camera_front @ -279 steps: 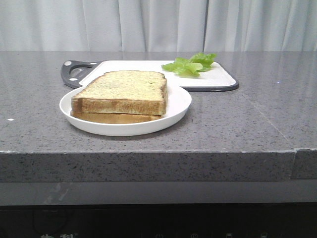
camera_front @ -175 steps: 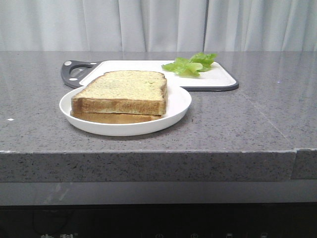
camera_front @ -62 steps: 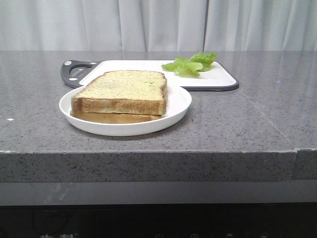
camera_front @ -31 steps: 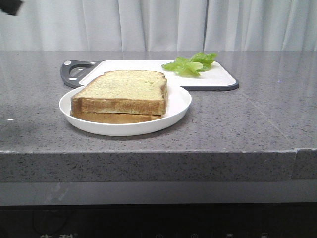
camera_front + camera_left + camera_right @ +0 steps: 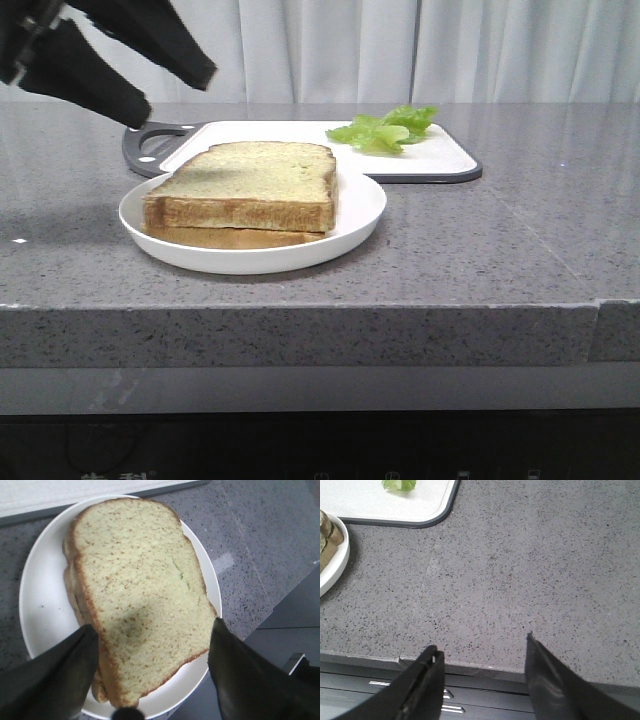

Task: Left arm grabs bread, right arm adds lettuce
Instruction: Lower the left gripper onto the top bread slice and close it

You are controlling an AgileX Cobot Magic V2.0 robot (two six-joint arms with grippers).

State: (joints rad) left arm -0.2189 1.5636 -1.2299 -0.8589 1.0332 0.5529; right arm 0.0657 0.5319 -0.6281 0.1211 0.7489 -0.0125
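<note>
Pale yellow-faced bread (image 5: 247, 185) with brown crust lies at centre-left of the front frame, stacked on a thinner slice (image 5: 225, 237), both on a white plate (image 5: 362, 215). Lettuce (image 5: 385, 129) sits in the upper centre, on the right half of a white cutting board (image 5: 445, 158) behind the plate; leaf and bread are well apart.

Left gripper (image 5: 170, 86): upper left of the front frame, above the counter (image 5: 500, 250), fingers spread, nothing between them, clear of plate and bread.

Left wrist view only: bread face (image 5: 142, 600) seen from above, fine brown speckling, a shadow patch near its lower middle. Both black fingers (image 5: 55, 675) frame the slice at the lower corners, gap narrower than the slice. Lower slice shows only as a sliver at the left edge.

Right wrist view only: right gripper (image 5: 485, 672), fingers apart and empty, at the bottom of the frame over the counter's near edge. Plate rim (image 5: 340, 560) at left edge, board corner (image 5: 437, 515) and a scrap of lettuce (image 5: 400, 485) at upper left. This gripper is not visible in the front view.

Edges and room: bare counter fills the right half of the front frame. Plate sits near the front edge; board's dark handle (image 5: 150, 145) lies just behind the plate's left side.
</note>
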